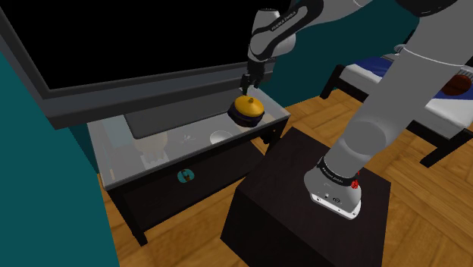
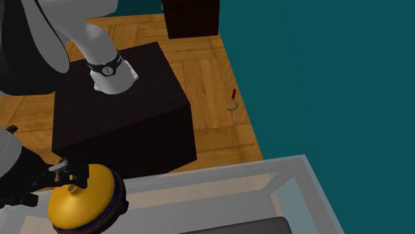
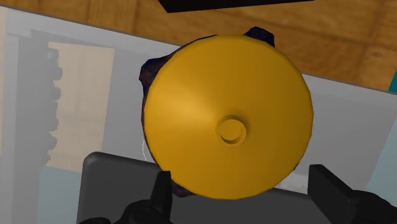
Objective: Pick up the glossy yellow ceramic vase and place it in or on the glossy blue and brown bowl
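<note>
The yellow vase [image 1: 248,103] is a glossy dome with a small knob on top, and it rests on the dark blue bowl [image 1: 244,117] at the glass table's end. My gripper [image 1: 249,83] hangs just above the knob. In the wrist view the fingers [image 3: 163,191] stand wide apart, open, with the vase [image 3: 222,114] beyond them and untouched; the bowl [image 3: 150,70] peeks out from under its rim. In the second exterior view the gripper [image 2: 64,175] hovers over the vase [image 2: 83,203], which sits inside the bowl's [image 2: 118,199] rim.
The glass-topped table [image 1: 121,140] carries a big black screen's base [image 1: 174,114], a small white dish [image 1: 220,136] and a pale object [image 1: 155,144]. The black stand [image 1: 303,205] is close beside the table. A bed [image 1: 447,98] lies further back.
</note>
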Motion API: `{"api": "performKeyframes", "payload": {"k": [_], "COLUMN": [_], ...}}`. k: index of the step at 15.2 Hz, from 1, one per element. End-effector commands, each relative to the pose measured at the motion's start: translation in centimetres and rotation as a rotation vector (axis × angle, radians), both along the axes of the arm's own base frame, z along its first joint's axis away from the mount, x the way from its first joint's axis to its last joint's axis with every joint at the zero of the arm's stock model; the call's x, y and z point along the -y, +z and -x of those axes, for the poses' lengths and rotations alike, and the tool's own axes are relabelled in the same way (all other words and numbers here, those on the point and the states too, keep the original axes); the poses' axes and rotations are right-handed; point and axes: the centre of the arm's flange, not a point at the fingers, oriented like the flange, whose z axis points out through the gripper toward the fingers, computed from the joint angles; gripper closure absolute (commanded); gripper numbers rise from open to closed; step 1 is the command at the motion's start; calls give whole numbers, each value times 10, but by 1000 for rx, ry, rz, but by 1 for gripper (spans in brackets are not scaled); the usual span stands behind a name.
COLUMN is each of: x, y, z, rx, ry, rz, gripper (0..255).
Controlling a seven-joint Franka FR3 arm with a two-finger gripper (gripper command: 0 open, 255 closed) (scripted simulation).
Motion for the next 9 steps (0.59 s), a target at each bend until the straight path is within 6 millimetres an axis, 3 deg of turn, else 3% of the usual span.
{"api": "performKeyframes", "payload": {"k": [1, 2, 9], "x": [-2, -2, -2], "y": [24, 35, 35], "z": [2, 2, 2], "rx": [-1, -1, -1], "ry": [0, 0, 0], "rz": [0, 0, 0], "gripper": [0, 0, 0]}}
